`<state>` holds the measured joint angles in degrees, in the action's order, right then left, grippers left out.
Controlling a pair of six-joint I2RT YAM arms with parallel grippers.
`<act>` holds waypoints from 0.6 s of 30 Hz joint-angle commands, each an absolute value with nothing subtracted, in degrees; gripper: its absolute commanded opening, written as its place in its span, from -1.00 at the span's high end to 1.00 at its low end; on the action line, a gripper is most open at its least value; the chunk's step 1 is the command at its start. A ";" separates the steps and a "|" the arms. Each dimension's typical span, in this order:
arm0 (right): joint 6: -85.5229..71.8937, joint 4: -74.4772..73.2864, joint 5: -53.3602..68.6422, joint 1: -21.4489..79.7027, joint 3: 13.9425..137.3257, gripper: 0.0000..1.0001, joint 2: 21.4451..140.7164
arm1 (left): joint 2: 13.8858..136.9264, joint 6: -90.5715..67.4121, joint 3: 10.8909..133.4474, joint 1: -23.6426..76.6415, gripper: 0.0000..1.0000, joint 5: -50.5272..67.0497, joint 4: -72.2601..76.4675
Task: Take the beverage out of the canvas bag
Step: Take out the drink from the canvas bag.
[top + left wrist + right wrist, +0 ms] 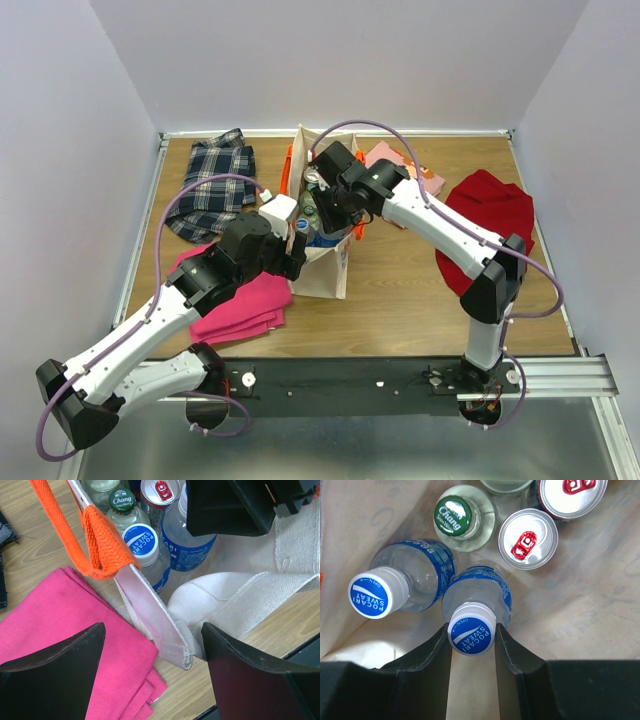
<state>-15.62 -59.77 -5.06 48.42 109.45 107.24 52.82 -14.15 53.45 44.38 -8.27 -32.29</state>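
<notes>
From above: wooden bench (400, 290), pale walls (330, 60) around, canvas bag (325, 275) upright mid-bench. Left wrist — my left hand (152, 630) gapes beside the bag's corner, above pink cloth (60, 615). Right wrist — my right hand (472, 630) clenches a Pocari Sweat bottle (480, 590) inside the bag.

light: bright, even | shadows: soft | blur: near fingers (55, 680) soft-edged | glare: faint, can lid (527, 539)

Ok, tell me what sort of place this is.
Likely a robot test cell: plain white walls box in a wooden table, and two arms mount on a rail at its edge.
</notes>
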 commanded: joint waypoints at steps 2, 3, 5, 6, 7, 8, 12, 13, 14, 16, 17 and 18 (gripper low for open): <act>-16.70 -56.07 -5.98 48.87 115.92 0.99 107.05 | 53.79 -11.78 52.56 44.91 -0.74 -5.98 -39.11; -16.61 -56.16 -5.80 48.87 116.28 0.99 107.05 | 53.79 -11.78 52.47 44.91 -0.75 -5.89 -39.20; -16.61 -56.25 -5.54 48.87 116.89 0.99 106.96 | 53.79 -11.86 52.56 44.91 -0.74 -5.80 -39.02; -16.52 -56.34 -5.62 48.95 117.16 0.99 106.96 | 53.79 -11.87 52.65 44.91 -0.74 -5.71 -39.11; -16.61 -56.25 -5.80 48.96 117.33 0.99 106.88 | 53.79 -11.95 52.73 44.91 -0.75 -5.71 -39.11; -16.61 -56.25 -5.80 48.87 117.42 0.99 106.79 | 53.79 -11.87 52.82 44.91 -0.75 -5.63 -39.11; -16.61 -56.16 -5.80 48.95 118.12 0.99 106.79 | 53.88 -11.78 53.09 45.00 -0.75 -5.71 -39.11; -16.52 -56.25 -5.54 48.96 118.47 0.99 106.87 | 53.96 -11.69 53.09 44.91 -0.75 -5.71 -39.29; -16.52 -56.42 -5.71 48.87 118.82 0.99 107.14 | 53.96 -11.69 53.09 44.91 -0.74 -5.80 -39.29; -16.44 -56.78 -5.36 48.95 119.70 0.99 107.40 | 53.88 -11.60 53.09 44.91 -0.74 -5.98 -39.29; -16.35 -57.04 -5.45 48.96 120.06 0.99 107.58 | 53.88 -11.51 53.09 44.91 -0.74 -6.06 -39.29; -16.35 -57.39 -5.28 48.87 120.23 0.99 107.84 | 53.88 -11.43 53.17 44.91 -0.74 -6.06 -39.37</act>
